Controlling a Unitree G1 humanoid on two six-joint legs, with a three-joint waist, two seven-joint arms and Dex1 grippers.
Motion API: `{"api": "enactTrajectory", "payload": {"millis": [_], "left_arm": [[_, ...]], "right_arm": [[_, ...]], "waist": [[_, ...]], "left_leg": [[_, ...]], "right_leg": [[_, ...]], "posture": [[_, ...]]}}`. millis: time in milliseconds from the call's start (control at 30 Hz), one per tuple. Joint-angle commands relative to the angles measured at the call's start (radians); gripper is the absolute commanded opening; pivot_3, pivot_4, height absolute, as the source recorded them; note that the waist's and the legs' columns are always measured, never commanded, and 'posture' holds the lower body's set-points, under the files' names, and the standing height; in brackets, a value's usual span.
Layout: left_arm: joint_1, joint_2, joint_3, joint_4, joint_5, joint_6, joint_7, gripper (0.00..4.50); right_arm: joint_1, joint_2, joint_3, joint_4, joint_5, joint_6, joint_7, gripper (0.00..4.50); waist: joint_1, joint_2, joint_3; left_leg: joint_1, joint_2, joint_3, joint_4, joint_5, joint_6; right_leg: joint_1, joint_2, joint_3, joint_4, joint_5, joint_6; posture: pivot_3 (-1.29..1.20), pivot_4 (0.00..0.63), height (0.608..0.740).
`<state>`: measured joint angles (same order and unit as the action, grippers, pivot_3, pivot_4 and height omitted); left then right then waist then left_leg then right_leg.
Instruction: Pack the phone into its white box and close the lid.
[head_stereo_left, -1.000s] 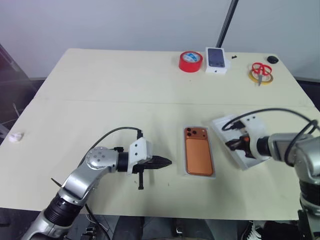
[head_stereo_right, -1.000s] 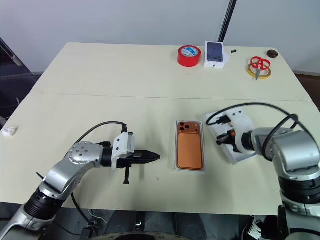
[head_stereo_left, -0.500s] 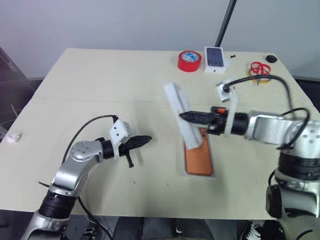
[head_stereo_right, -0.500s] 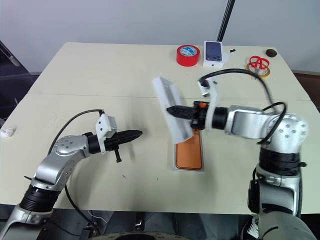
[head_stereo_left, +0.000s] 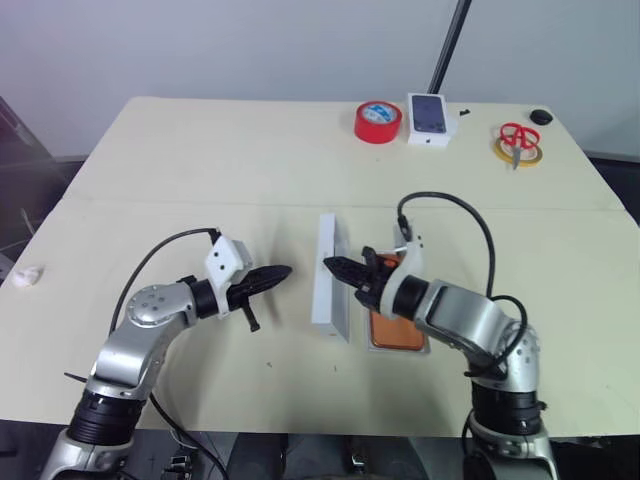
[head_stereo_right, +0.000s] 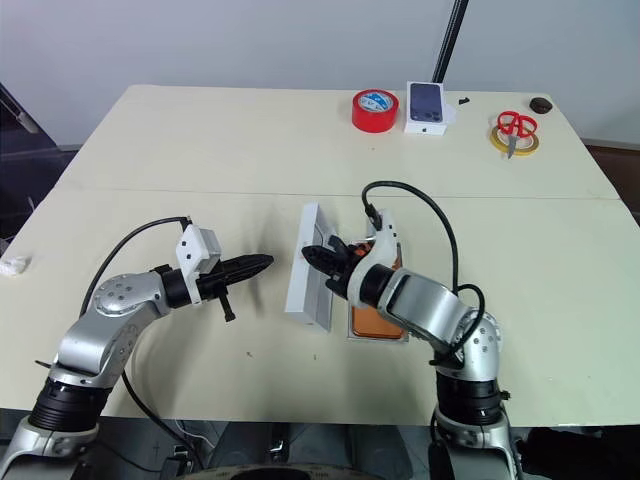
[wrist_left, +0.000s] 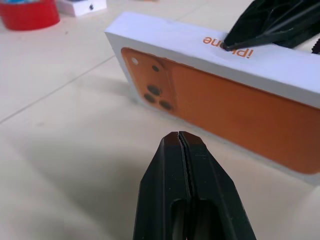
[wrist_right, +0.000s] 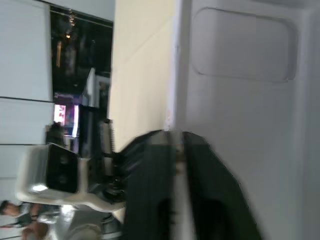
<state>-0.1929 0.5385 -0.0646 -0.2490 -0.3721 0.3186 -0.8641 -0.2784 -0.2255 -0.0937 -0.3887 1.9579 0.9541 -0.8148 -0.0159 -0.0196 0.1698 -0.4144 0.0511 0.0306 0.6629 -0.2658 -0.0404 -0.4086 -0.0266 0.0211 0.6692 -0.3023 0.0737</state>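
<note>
The lid (head_stereo_left: 328, 280) stands on its long edge on the table, just left of the white box (head_stereo_left: 369, 338). Its printed orange phone picture (wrist_left: 225, 100) faces my left gripper. Its white inner side, with a rounded recess (wrist_right: 240, 47), faces the right wrist camera. My right gripper (head_stereo_left: 335, 266) reaches over the box, shut on the lid's upper rim. The copper-orange phone (head_stereo_left: 400, 332) lies in the white box, largely hidden under my right arm. My left gripper (head_stereo_left: 283, 272) is shut and empty, pointing at the lid from a short gap to its left.
At the table's far edge are a red tape roll (head_stereo_left: 378, 121), a small white box with a dark phone picture (head_stereo_left: 433, 118), red scissors on yellow tape (head_stereo_left: 520, 143) and a small black object (head_stereo_left: 541, 116). A white scrap (head_stereo_left: 30, 274) lies at the left edge.
My right gripper swung the lid from right of the box, across above the phone, and stood it on edge left of the box. My left gripper drew back leftward.
</note>
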Motion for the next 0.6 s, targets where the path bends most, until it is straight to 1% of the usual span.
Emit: {"api": "enactTrajectory", "payload": {"millis": [33,67,133,167,267,300,367,400,467,533,600], "left_arm": [[-0.037,-0.045,-0.084,-0.025,0.025,-0.009,-0.004,0.0],[-0.049,-0.06,-0.105,-0.017,0.034,-0.01,-0.004,0.0],[-0.069,-0.082,-0.129,-0.004,0.044,-0.011,-0.002,0.0],[-0.081,-0.095,-0.139,0.005,0.047,-0.01,0.0,0.0],[-0.138,-0.149,-0.193,0.064,0.075,-0.005,0.007,0.0],[-0.149,-0.163,-0.206,0.076,0.081,-0.006,0.004,0.0],[-0.158,-0.18,-0.222,0.087,0.088,-0.007,-0.002,0.0],[-0.162,-0.189,-0.231,0.091,0.092,-0.007,-0.003,0.0],[-0.165,-0.199,-0.24,0.094,0.098,-0.009,-0.003,0.0],[-0.165,-0.202,-0.233,0.09,0.096,-0.002,0.001,0.0],[-0.164,-0.2,-0.209,0.08,0.085,0.016,0.014,0.0]], "right_arm": [[-0.059,-0.129,-0.03,0.016,0.014,0.063,0.118,2.45],[-0.087,-0.176,-0.035,0.027,0.014,0.082,0.165,3.05],[-0.132,-0.257,-0.039,0.047,0.014,0.109,0.241,4.08],[-0.154,-0.303,-0.044,0.058,0.014,0.122,0.272,4.4],[-0.239,-0.537,-0.046,0.165,-0.016,0.181,0.319,4.4],[-0.262,-0.594,-0.037,0.205,-0.059,0.199,0.339,4.4],[-0.29,-0.657,-0.015,0.246,-0.143,0.218,0.394,4.4],[-0.303,-0.684,-0.004,0.249,-0.208,0.227,0.437,4.19],[-0.315,-0.718,0.014,0.24,-0.318,0.241,0.513,3.53],[-0.313,-0.757,0.051,0.193,-0.453,0.249,0.612,2.61],[-0.305,-0.812,0.111,0.119,-0.616,0.232,0.733,1.5]], "waist": [[0.0,0.001,0.0],[0.0,0.001,0.0],[0.0,0.0,0.0],[0.0,0.001,0.0],[0.005,0.001,0.0],[0.006,0.001,0.0],[0.005,0.001,0.0],[0.002,0.001,0.0],[0.001,0.001,0.0],[0.002,0.001,0.0],[0.004,0.002,0.0]], "left_leg": [[0.0,0.0,0.0,0.0,0.0,0.0],[0.0,0.0,0.0,0.0,0.0,0.0],[0.0,-0.001,0.001,0.0,0.0,0.0],[0.0,-0.001,0.001,0.0,0.0,0.0],[0.0,-0.001,0.0,0.0,0.0,0.0],[0.0,-0.002,0.0,0.0,0.0,0.0],[-0.001,-0.002,0.001,0.0,0.0,0.0],[-0.001,-0.002,0.001,0.0,-0.001,0.001],[-0.001,-0.002,0.002,0.0,-0.002,0.003],[-0.001,-0.001,0.001,0.0,-0.002,0.003],[-0.001,-0.001,0.001,0.0,-0.002,0.003]], "right_leg": [[0.0,0.0,0.0,0.0,0.0,0.0],[0.0,0.0,0.0,0.0,0.0,0.0],[0.0,0.001,0.001,0.0,0.0,0.0],[0.0,0.002,0.001,0.0,0.0,0.0],[0.0,0.002,0.0,0.0,0.0,0.0],[0.0,0.002,0.0,-0.001,0.0,0.0],[0.0,0.002,0.0,-0.002,0.0,0.0],[0.0,0.002,0.001,-0.003,0.0,0.0],[-0.001,0.002,0.002,-0.003,0.0,0.0],[-0.001,0.003,0.002,-0.002,0.0,0.0],[-0.001,0.003,0.001,-0.002,0.0,0.0]], "posture": [[0.0,0.15,0.732],[0.0,0.15,0.732],[0.0,0.15,0.732],[0.0,0.15,0.732],[0.0,0.15,0.732],[0.0,0.15,0.732],[0.0,0.15,0.732],[0.0,0.15,0.732],[0.0,0.15,0.732],[0.0,0.15,0.732],[0.0,0.15,0.732]]}}
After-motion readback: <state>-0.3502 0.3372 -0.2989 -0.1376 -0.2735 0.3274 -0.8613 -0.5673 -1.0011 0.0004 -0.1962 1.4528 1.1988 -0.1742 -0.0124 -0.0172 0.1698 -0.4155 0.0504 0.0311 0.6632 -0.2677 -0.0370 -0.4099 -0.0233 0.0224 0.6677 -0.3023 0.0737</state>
